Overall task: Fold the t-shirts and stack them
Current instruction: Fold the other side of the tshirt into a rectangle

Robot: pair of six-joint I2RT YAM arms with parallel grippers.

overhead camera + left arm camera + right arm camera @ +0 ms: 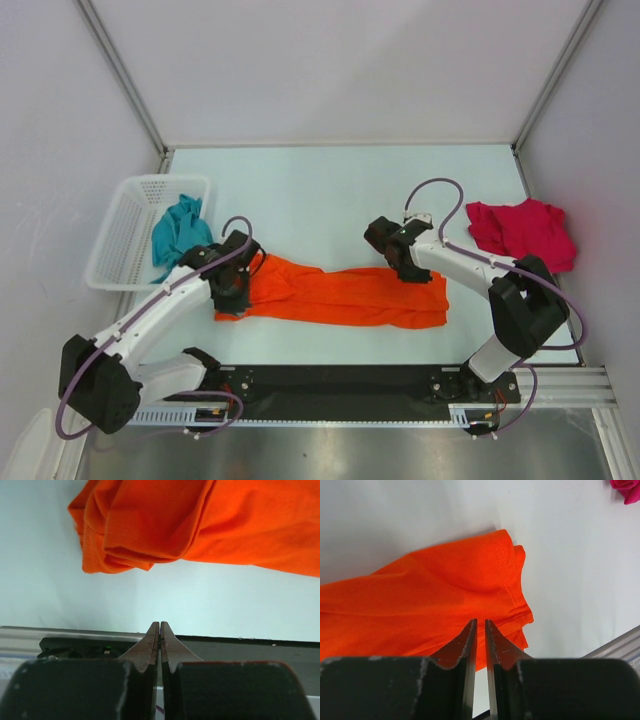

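step: fold orange t-shirt (340, 297) | where: long crumpled band on table (330, 190), between arms | left gripper (160, 625): pressed together, empty, just short of bunched end | right gripper (480, 622): slim gap over hem, cannot tell if pinching | advice: open left, take both corners, spread flat first

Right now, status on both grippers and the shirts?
Left gripper shut, empty. Right gripper near shut over orange t-shirt, grip unclear. Nothing in the way.
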